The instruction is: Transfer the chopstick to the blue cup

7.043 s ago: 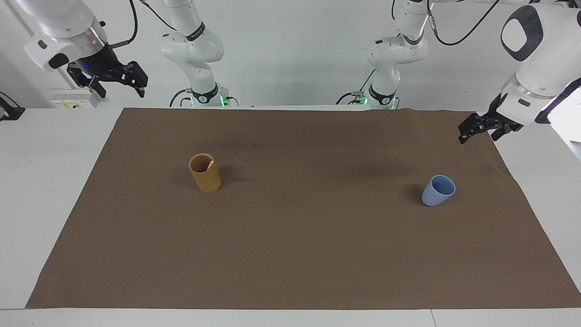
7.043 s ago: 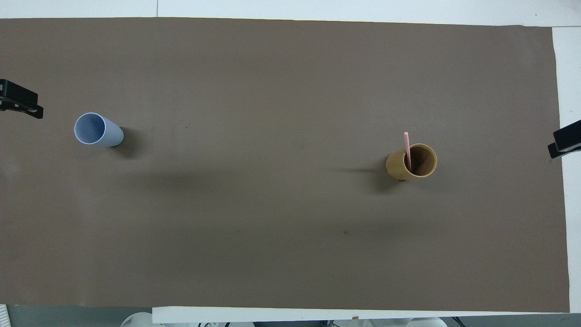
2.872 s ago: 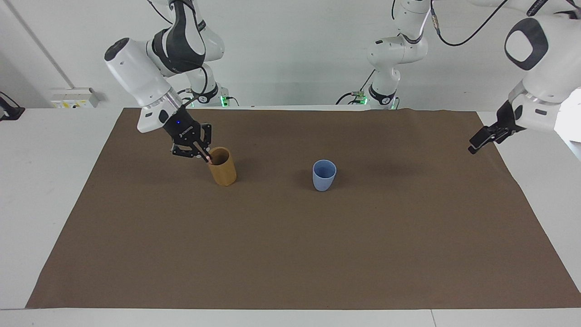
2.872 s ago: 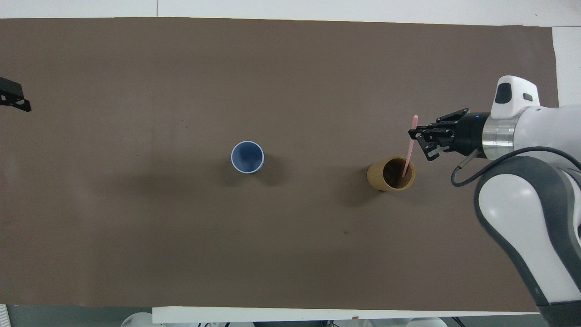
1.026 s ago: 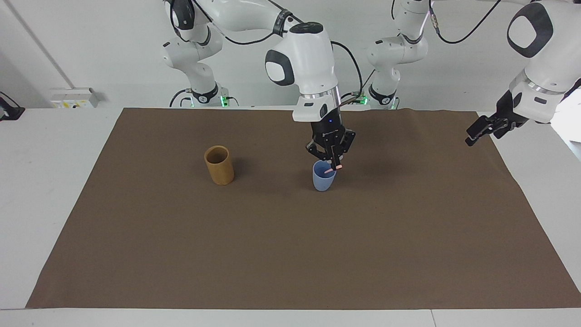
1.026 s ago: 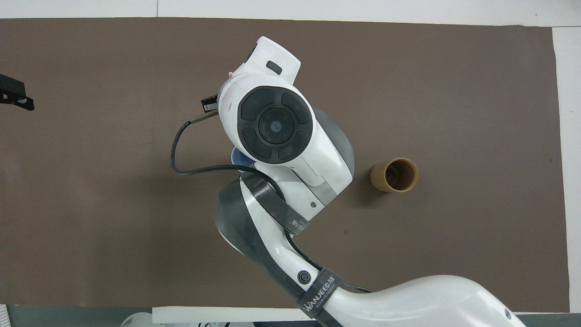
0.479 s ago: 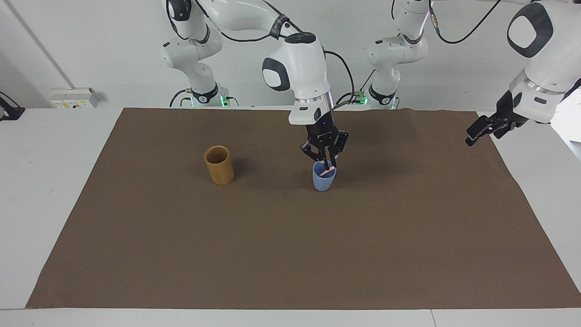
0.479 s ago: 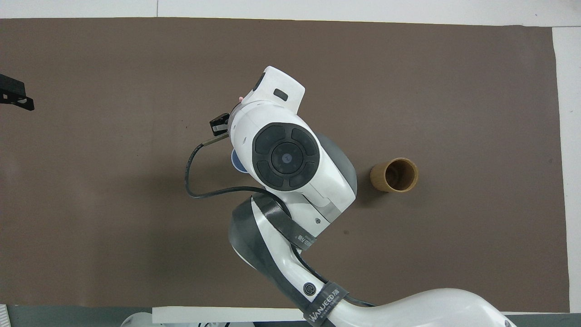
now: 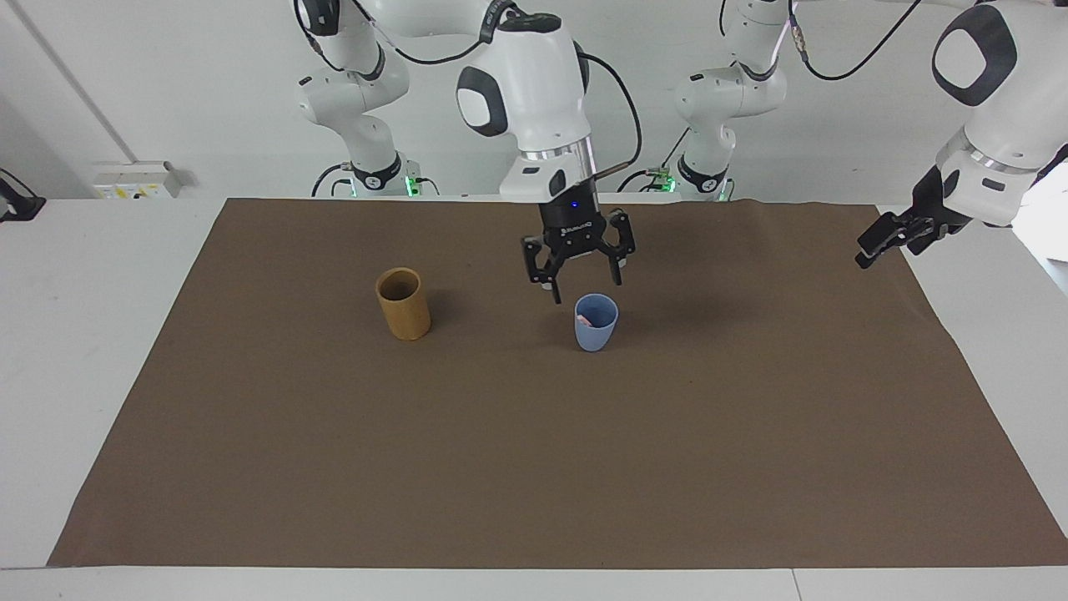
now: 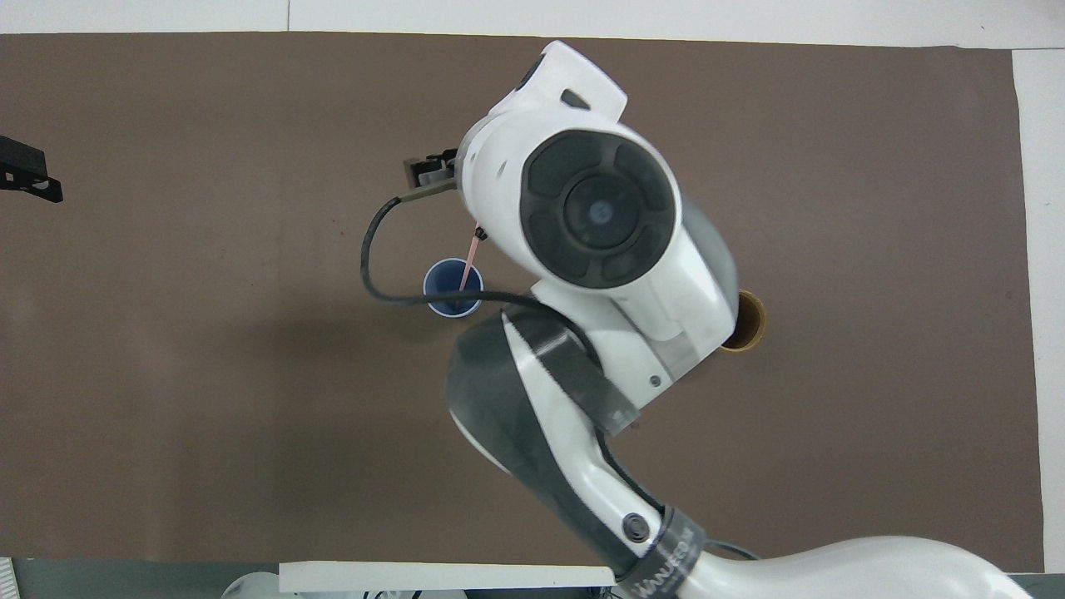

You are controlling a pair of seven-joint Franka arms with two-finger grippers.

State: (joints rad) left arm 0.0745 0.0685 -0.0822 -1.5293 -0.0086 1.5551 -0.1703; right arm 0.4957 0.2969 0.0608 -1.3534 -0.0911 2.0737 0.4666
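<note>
A: Where's the thin pale-pink chopstick [image 10: 470, 263]?
B: Standing in small light-blue tapered cup [image 9: 596, 322], mid-mat.
A: Right gripper [image 9: 582, 290]?
B: Over cup, fingers spread, empty. Left gripper [image 9: 874, 248] waits at mat edge; it's open.

Right gripper [image 9: 579, 284] raised mid-table, pointing down, fingers spread wide, empty. Left gripper [image 9: 873, 249] waiting at table's edge, arm bent.
</note>
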